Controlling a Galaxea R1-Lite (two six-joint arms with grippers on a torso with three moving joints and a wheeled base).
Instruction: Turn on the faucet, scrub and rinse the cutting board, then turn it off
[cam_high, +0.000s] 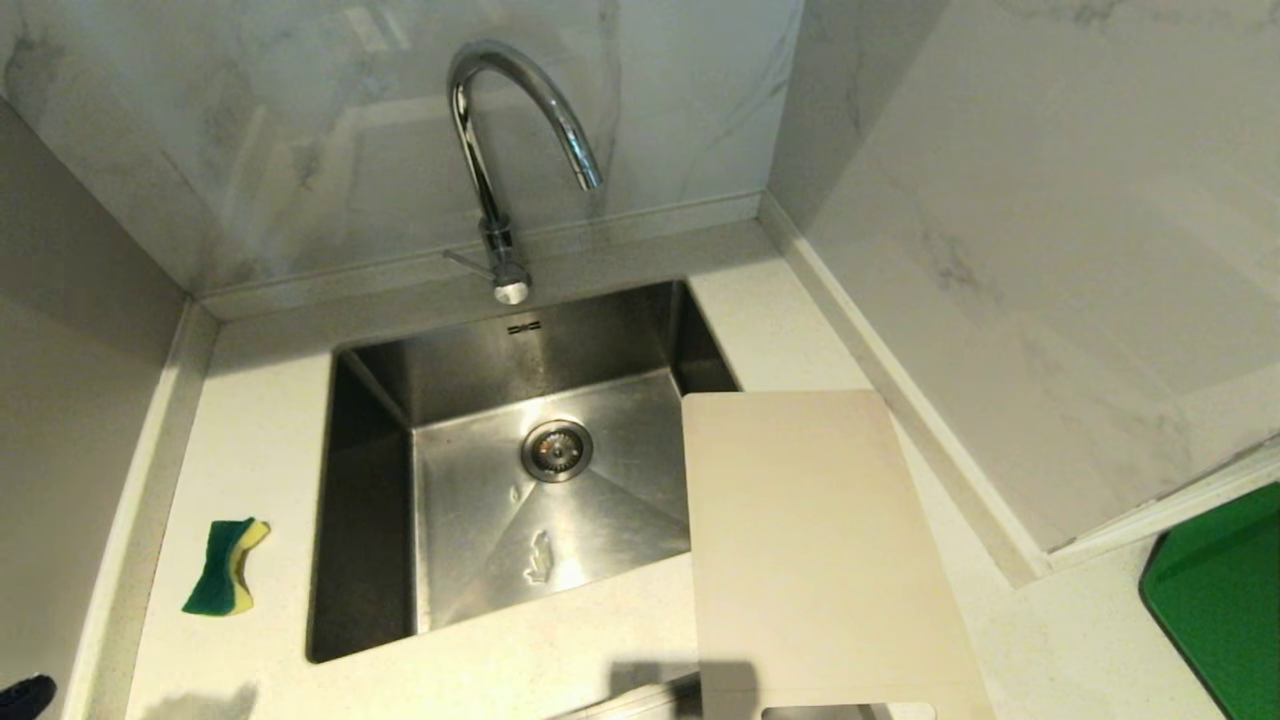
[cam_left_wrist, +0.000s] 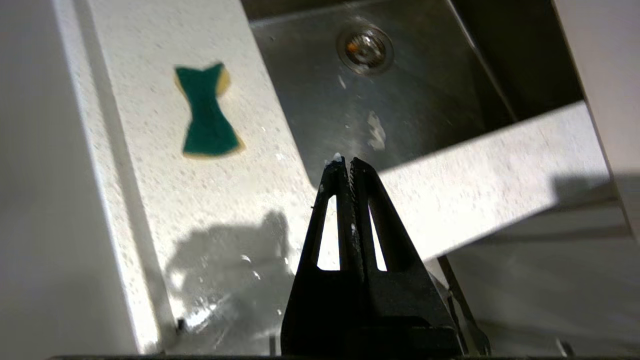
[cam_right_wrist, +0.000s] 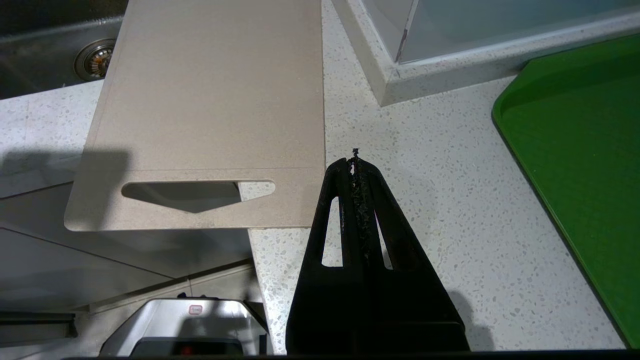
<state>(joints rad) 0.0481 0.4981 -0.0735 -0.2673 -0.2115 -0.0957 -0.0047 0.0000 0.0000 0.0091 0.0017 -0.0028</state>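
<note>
The chrome gooseneck faucet (cam_high: 500, 150) stands behind the steel sink (cam_high: 370, 500), its thin lever (cam_high: 465, 262) sticking out to the left; no water runs. The cream cutting board (cam_high: 815, 540) lies on the counter right of the sink, one corner over the basin, its slot handle (cam_right_wrist: 197, 192) past the counter's front edge. A green and yellow sponge (cam_high: 227, 566) lies on the counter left of the sink. My left gripper (cam_left_wrist: 346, 162) is shut and empty above the sink's near left corner. My right gripper (cam_right_wrist: 355, 162) is shut and empty beside the board's handle end.
A bright green tray (cam_high: 1220, 600) sits at the far right on the counter. Marble walls (cam_high: 1000, 200) close in behind and to the right of the sink. Water drops lie in the basin and on the counter (cam_left_wrist: 235, 270) under the left gripper.
</note>
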